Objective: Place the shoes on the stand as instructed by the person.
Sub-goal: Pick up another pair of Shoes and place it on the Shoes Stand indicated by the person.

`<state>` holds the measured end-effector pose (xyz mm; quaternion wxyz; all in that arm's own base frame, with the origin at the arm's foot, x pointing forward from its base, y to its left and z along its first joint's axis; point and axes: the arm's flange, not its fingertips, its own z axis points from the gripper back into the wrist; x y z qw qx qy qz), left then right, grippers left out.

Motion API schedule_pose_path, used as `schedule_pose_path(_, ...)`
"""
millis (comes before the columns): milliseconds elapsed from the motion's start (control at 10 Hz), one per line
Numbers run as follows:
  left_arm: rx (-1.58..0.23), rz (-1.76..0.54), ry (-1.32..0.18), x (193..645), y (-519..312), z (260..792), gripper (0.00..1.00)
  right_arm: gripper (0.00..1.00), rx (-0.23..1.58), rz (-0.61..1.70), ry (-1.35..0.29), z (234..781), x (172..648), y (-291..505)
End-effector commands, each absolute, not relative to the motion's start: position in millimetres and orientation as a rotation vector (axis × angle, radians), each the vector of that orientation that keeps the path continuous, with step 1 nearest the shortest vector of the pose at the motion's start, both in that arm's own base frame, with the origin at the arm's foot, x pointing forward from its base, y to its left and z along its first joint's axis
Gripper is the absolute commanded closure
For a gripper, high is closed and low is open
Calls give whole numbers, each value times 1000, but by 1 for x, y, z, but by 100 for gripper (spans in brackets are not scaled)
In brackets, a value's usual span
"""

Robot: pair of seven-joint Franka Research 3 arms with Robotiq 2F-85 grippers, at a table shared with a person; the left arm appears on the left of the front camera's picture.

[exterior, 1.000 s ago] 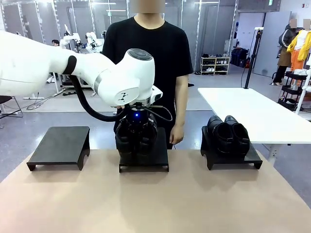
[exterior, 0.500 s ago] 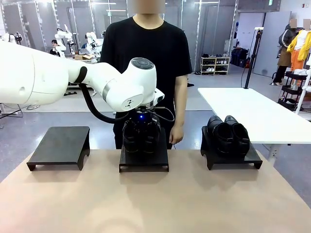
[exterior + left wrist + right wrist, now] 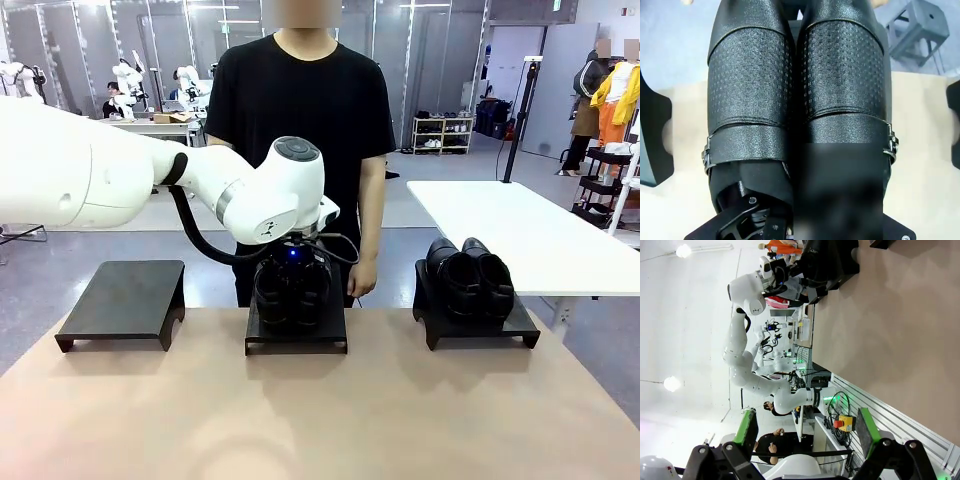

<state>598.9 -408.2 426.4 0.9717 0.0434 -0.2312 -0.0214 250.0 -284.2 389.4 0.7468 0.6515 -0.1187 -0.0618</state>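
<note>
Beige tabletop, centre frame: my left gripper (image 3: 290, 285) stays out of it beyond clamping the pair of glossy black leather dress shoes (image 3: 291, 290) over the middle black stand (image 3: 296, 328). I'd lower level, then release. White left arm (image 3: 150, 180) reaches from upper left, wrist pointing down; right gripper (image 3: 805, 432) gapes wide.

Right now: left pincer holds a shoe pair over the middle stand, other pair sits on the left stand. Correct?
Not quite. In the front view the other pair sits on the right stand; the left stand is bare. The left pincer does hold a pair over the middle stand.
</note>
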Motion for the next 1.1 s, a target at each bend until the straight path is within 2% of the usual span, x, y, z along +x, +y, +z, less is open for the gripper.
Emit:
schedule_pose_path(0, 91, -42, -511, 599, -412, 428, 91, 0, 1415, -137, -269, 391, 249, -283)
schedule_pose_path(300, 91, -42, -492, 598, -410, 418, 91, 0, 1415, -137, -269, 391, 249, -283)
schedule_pose_path(400, 83, -41, -486, 597, -410, 415, 78, 0, 1415, -137, -269, 391, 249, -283)
schedule_pose_path(500, 85, -48, -491, 596, -410, 413, 48, 0, 1415, -137, -269, 391, 249, -283)
schedule_pose_path(600, 77, -45, -509, 596, -411, 415, 34, 0, 1415, -137, -269, 391, 249, -283)
schedule_pose_path(700, 75, -44, -515, 596, -410, 417, 5, 0, 1415, -137, -269, 391, 249, -283)
schedule_pose_path(800, 71, -44, -527, 596, -410, 420, 0, 0, 1415, -137, -269, 391, 249, -283)
schedule_pose_path(1000, 68, -48, -522, 592, -411, 424, 0, 0, 1415, -137, -269, 391, 249, -283)
